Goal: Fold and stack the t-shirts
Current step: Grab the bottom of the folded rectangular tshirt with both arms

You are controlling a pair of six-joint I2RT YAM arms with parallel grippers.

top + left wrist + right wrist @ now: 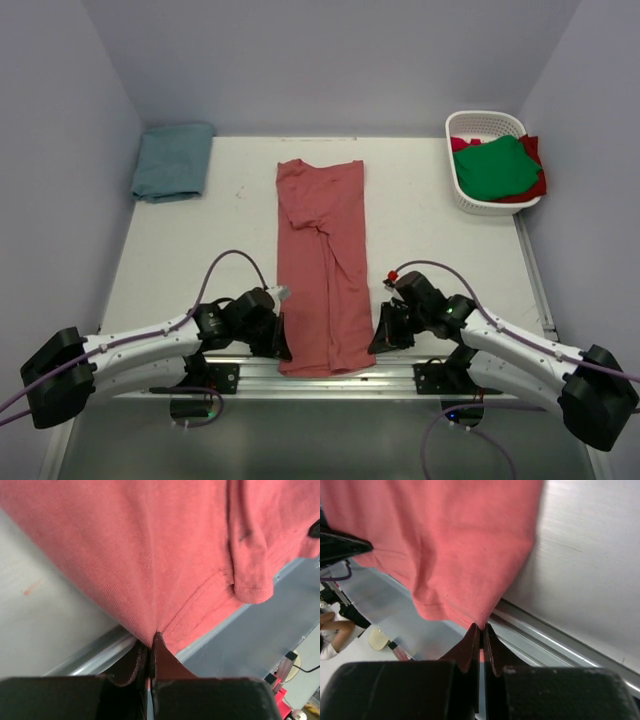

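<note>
A faded brick-red t-shirt (322,262) lies folded into a long strip down the middle of the table, its near end hanging over the front rail. My left gripper (281,346) is shut on the strip's near left corner; in the left wrist view the cloth (150,560) is pinched at the fingertips (150,641). My right gripper (376,340) is shut on the near right corner, the cloth (450,545) drawn into its tips (481,627). A folded teal-blue t-shirt (173,160) lies at the back left. Green (497,166) and brighter red (535,150) t-shirts fill the basket.
The white slotted basket (470,126) stands at the back right corner. Grey walls close in the back and both sides. A metal rail (330,372) runs along the table's near edge under the shirt's hem.
</note>
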